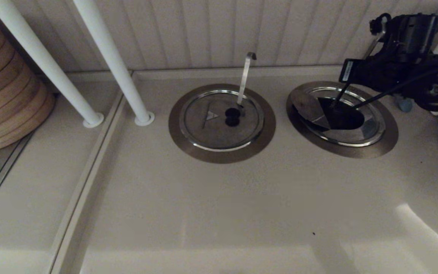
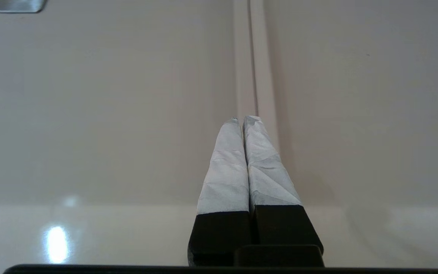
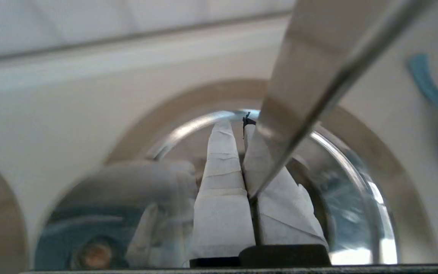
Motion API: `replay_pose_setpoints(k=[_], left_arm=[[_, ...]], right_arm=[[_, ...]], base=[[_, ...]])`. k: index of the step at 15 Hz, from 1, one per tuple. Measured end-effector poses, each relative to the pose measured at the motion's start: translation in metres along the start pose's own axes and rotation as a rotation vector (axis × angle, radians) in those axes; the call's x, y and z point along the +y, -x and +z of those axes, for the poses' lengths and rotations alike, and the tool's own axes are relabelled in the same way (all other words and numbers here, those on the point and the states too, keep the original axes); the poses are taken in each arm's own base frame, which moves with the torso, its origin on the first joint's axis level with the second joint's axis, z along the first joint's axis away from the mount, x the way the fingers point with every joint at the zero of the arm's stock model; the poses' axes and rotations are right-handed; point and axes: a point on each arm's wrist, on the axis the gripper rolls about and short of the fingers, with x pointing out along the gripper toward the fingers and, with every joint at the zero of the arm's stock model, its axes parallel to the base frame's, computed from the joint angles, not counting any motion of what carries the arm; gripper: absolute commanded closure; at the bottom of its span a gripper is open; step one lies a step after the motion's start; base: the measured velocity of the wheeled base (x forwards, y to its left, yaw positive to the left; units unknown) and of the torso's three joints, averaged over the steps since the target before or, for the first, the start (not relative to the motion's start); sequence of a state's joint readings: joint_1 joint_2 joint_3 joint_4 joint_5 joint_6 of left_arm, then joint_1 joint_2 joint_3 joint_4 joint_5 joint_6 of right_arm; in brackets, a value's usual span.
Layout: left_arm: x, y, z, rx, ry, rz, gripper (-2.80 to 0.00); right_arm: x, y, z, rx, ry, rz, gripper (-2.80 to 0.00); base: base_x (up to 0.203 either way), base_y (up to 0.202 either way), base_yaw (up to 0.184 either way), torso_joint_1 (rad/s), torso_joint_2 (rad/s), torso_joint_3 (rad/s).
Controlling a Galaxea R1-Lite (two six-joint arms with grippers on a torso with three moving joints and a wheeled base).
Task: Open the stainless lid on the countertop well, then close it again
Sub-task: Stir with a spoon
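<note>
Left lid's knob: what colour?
Black, on the closed left lid; the knob shows best in head view.

Head view: dim and warm-toned, with a pale light patch at lower right of the countertop (image 1: 219, 213).
Left wrist view: brighter, glare spot at lower left.
Right wrist view: ladle handle (image 3: 318, 76) blurred at upper right; stainless lid (image 3: 356, 213) shows smeared reflections.

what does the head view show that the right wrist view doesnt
Only the head view: the twin lid with its upright hook-tipped handle, two white poles, and stacked wooden steamers.

Closer in the right wrist view: the right tool, fingers together above the stainless lid, beside the slanted ladle handle.

Both: the stainless lid, the countertop well ring, and the white wall.
</note>
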State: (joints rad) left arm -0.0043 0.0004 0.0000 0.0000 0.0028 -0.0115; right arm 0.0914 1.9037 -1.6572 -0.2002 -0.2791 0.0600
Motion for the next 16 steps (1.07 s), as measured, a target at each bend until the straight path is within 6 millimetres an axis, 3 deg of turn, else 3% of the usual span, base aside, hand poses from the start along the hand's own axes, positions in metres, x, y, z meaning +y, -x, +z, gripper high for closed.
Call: replay_pose_setpoints(k=[3, 7, 11, 16], left_arm=[[0.000, 0.000, 0.000, 0.000, 0.000, 0.000, 0.00], [0.000, 0.000, 0.000, 0.000, 0.000, 0.000, 0.00], [0.000, 0.000, 0.000, 0.000, 0.000, 0.000, 0.00], [0.000, 0.000, 0.000, 0.000, 0.000, -0.001, 0.00]], right_arm=[[-0.017, 0.006, 0.001, 0.084, 0.041, 0.001, 0.00], [-0.038, -0.009, 0.003, 0.028, 0.104, -0.118, 0.00], [-0.035, -0.028, 0.005, -0.045, 0.055, -0.192, 0.00], [-0.012, -0.029, -0.001, -0.036, -0.015, -0.121, 0.00]], base=[[0.000, 0.000, 0.000, 0.000, 0.00, 0.000], [0.000, 0.000, 0.000, 0.000, 0.00, 0.000], [0.000, 0.000, 0.000, 0.000, 0.00, 0.000], [0.000, 0.000, 0.000, 0.000, 0.00, 0.000]])
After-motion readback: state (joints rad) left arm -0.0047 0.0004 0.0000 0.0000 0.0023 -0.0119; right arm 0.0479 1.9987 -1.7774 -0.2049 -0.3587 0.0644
